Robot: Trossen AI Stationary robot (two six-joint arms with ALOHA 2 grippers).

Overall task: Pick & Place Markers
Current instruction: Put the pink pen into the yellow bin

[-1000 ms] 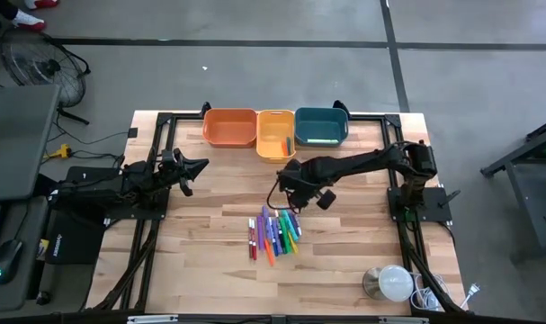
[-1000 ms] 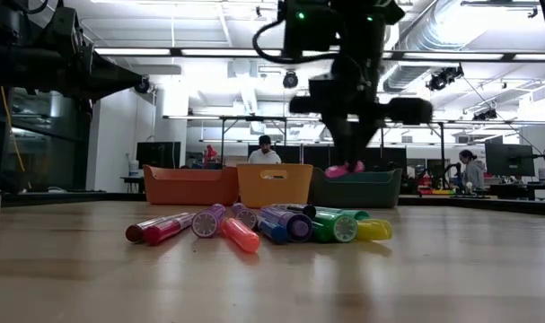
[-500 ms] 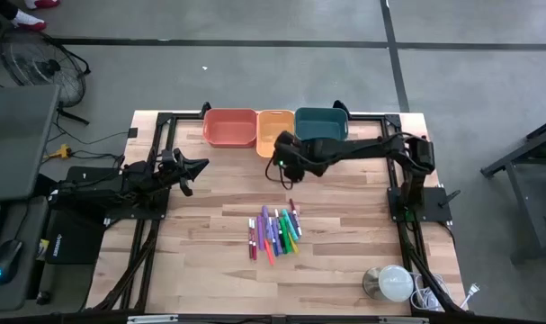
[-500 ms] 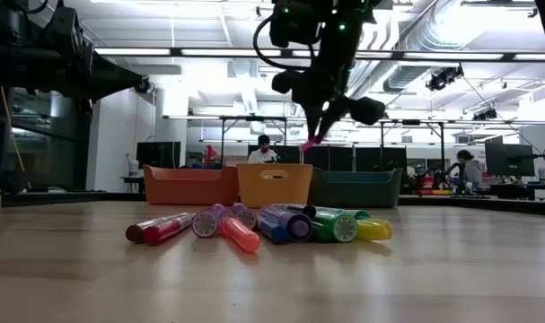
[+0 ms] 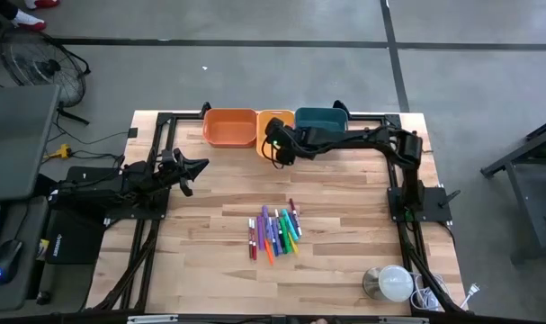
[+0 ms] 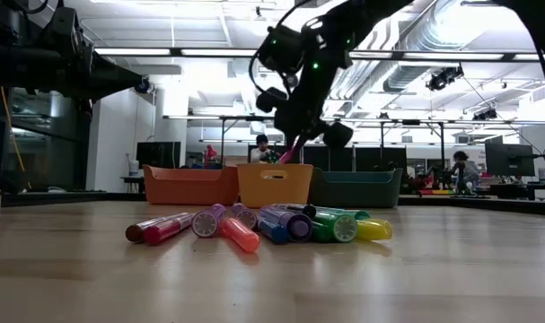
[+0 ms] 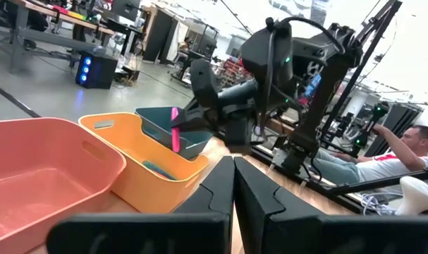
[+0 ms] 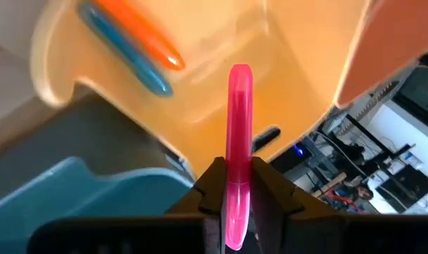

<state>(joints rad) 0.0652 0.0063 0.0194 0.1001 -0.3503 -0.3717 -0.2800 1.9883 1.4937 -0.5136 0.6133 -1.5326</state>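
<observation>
My right gripper (image 5: 276,141) hovers over the yellow bin (image 5: 265,120), shut on a pink marker (image 8: 238,120). That marker also shows in the low view (image 6: 286,154) and the left wrist view (image 7: 175,128). Several loose markers (image 5: 274,232) lie side by side on the table's middle (image 6: 254,226). Inside the yellow bin lie an orange marker (image 8: 132,28) and a teal marker (image 8: 136,67). My left gripper (image 7: 233,168) is shut on nothing and waits at the table's left (image 5: 199,165). My right gripper pinches the pink marker's rear part (image 8: 237,185) between its two fingers (image 8: 212,185). The marker lies along the fingers, and its long free end (image 8: 240,77) sticks out past the fingertips. The fingers slant down toward the far left. The marker hangs tilted, clear above the yellow bin.
An orange bin (image 5: 229,128) and a teal bin (image 5: 322,124) flank the yellow one at the far edge. A white domed object (image 5: 391,283) stands at the near right corner. Black frame rails run along both sides of the table. People sit in the room beyond.
My right gripper has carried the pink marker from above the marker pile up and toward the table's far edge and left, to over the yellow bin. It has rolled and tipped, so the marker now slants down. The pile has stayed put.
</observation>
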